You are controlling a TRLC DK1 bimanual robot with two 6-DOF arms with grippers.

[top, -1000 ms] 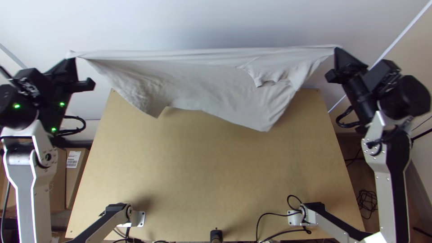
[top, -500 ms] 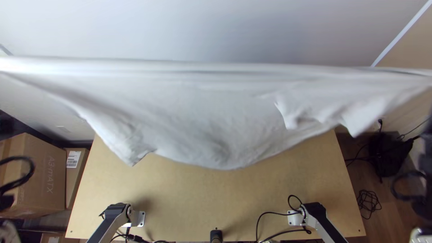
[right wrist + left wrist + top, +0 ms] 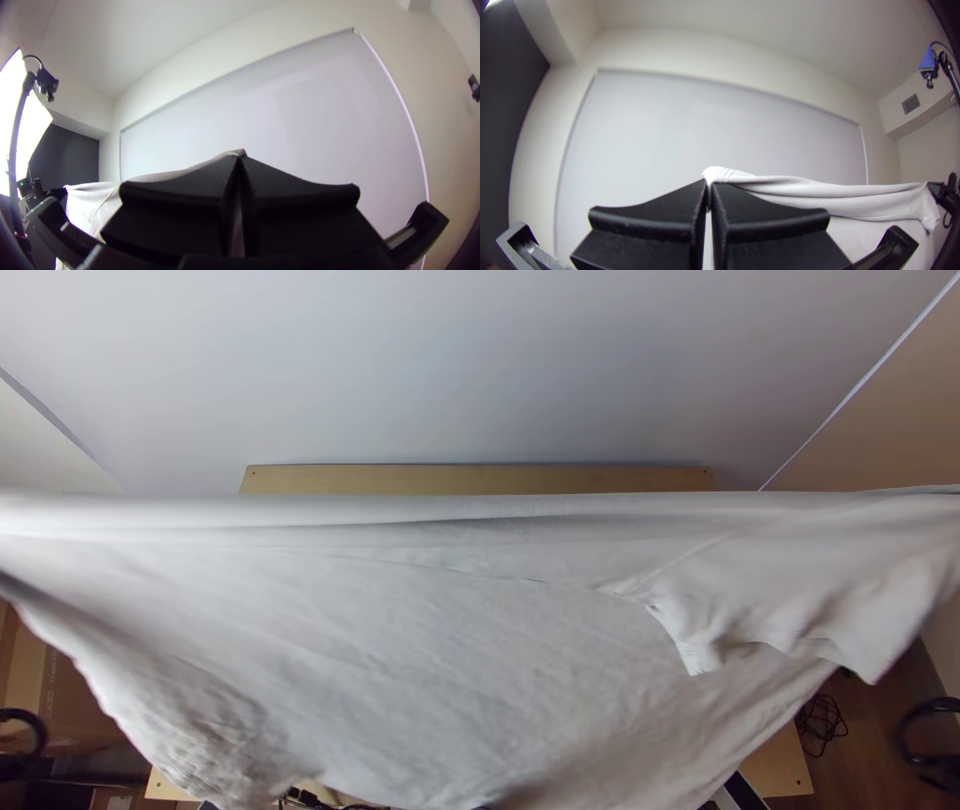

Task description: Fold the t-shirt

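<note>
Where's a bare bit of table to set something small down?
Bare table shows as a far strip between the shirt and the pale backdrop, and at the near-right corner, beside the shirt. The shirt, stretched between the left gripper and right gripper, hides the middle; I'd keep hands away there.

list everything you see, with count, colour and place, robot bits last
t-shirt: 1, off-white, stretched between both tools above the table
table: 1, light wood, below the shirt, partly covered from above
cardboard box: at least 1, brown, off the table's left side
cable tangle: 1, black, on floor right of the table
large panel: 1, pale grey, on the wall
vent: 1, grey, high on a wall
lit panel: 1, bright white, behind a black pole
left tool: 1, black, shut on one shirt end
right tool: 1, black, shut on the other end
</note>
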